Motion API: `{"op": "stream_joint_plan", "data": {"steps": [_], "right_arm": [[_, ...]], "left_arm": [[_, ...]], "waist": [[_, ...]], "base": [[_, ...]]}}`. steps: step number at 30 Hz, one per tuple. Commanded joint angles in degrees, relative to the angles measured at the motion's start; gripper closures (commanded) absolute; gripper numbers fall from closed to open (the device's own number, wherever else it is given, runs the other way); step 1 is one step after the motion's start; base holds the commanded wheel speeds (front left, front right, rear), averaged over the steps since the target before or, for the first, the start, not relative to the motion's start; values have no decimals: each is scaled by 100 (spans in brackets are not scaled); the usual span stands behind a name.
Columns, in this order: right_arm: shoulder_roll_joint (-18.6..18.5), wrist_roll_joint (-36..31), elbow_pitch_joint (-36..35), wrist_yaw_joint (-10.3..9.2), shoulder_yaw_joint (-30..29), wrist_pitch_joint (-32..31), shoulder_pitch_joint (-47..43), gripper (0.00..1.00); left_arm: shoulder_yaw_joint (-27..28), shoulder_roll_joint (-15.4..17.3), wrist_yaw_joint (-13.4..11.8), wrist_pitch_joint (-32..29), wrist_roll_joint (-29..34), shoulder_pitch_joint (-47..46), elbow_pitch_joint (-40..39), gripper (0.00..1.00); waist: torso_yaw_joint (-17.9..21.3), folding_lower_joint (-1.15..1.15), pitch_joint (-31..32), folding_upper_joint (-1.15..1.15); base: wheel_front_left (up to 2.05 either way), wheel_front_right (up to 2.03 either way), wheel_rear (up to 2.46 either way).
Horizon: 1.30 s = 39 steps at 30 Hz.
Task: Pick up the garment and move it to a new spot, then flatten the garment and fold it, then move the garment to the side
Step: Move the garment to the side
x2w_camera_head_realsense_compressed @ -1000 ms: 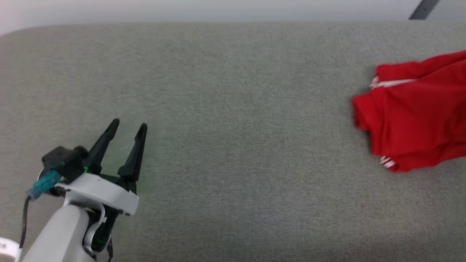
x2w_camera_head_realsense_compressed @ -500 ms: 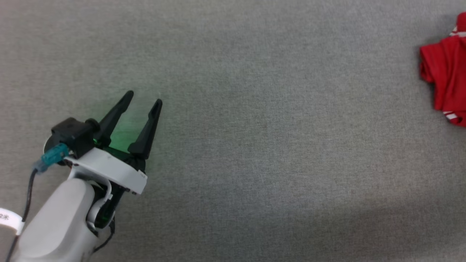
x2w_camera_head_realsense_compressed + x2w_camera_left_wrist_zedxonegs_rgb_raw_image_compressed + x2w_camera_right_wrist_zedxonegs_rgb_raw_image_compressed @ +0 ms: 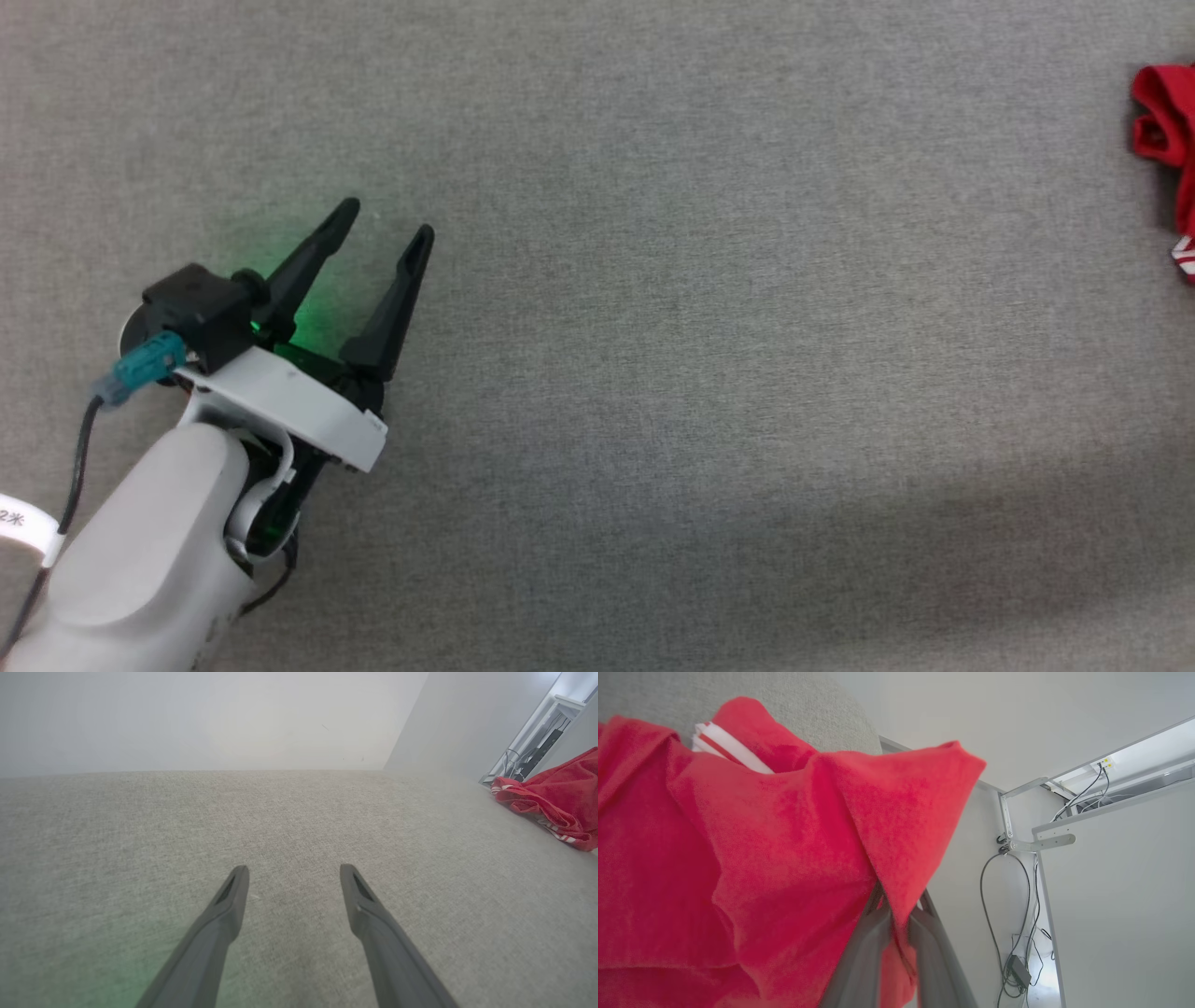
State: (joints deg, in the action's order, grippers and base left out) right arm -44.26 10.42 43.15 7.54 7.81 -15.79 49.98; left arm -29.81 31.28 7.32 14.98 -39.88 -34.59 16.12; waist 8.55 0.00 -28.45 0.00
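Your left gripper [image 3: 387,217] stands wide over the top [image 3: 700,327]. Its two long black fingers taper to blunt points with nothing between them. A soft green glow falls on the weave just under the fingers. Behind them sit a flat white collar, a boxy black block with a teal plug [image 3: 140,369], and a smooth pale forearm. In the left wrist view the same gripper [image 3: 293,870] shows matte fingers, each with a shallow hollow near the tip, spread above the fabric.

The top is a flat grey cloth with a fine, even, flecked weave. In the right wrist view its far corner is rounded.

The garment [image 3: 1167,121] is at the head view's right edge, well apart from your left gripper. It is a bunched red roll with a bit of red-white striped trim below it. From the left wrist it reads as a crumpled red heap [image 3: 560,788] at the right side of the top, and its lower folds appear to rest on the weave.

Your right gripper [image 3: 901,905] is drawn narrow and pinched on the garment [image 3: 761,858]. Its fingers rise close together, a fold runs down between them, and a pointed flap hangs over their tips. Close up the cloth looks soft and slightly fuzzy, with a white striped band tucked into the folds. Thin dark cables [image 3: 1008,905] hang against the plain white wall beyond.
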Motion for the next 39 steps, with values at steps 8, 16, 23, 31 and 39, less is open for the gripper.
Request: {"op": "stream_joint_plan", "data": {"steps": [8, 16, 23, 31, 39], "right_arm": [[413, -317, 535, -12, -372, 158, 137, 100], [646, -668, 802, -12, -592, 300, 324, 0], [751, -729, 848, -12, -584, 438, 374, 0], [996, -582, 858, -12, -517, 799, 231, 0], [1323, -272, 792, -12, -233, 1347, -192, 0]], "left_arm": [[-69, -1, 20, 21, -74, -131, 33, 0], [-11, -27, 20, 22, -86, -25, 61, 0], [140, -64, 21, 15, -86, 183, 93, 0], [430, -122, 21, 15, -55, 627, 141, 0], [840, -200, 2, 15, -38, 1283, 189, 0]], "waist": [[-125, 0, -31, 0], [-160, 0, 139, 0], [-193, 0, 492, 0], [-326, 0, 1092, 0], [-535, 0, 1876, 0]], "base": [[0, 0, 0], [0, 0, 0], [0, 0, 0], [0, 0, 0], [0, 0, 0]]}}
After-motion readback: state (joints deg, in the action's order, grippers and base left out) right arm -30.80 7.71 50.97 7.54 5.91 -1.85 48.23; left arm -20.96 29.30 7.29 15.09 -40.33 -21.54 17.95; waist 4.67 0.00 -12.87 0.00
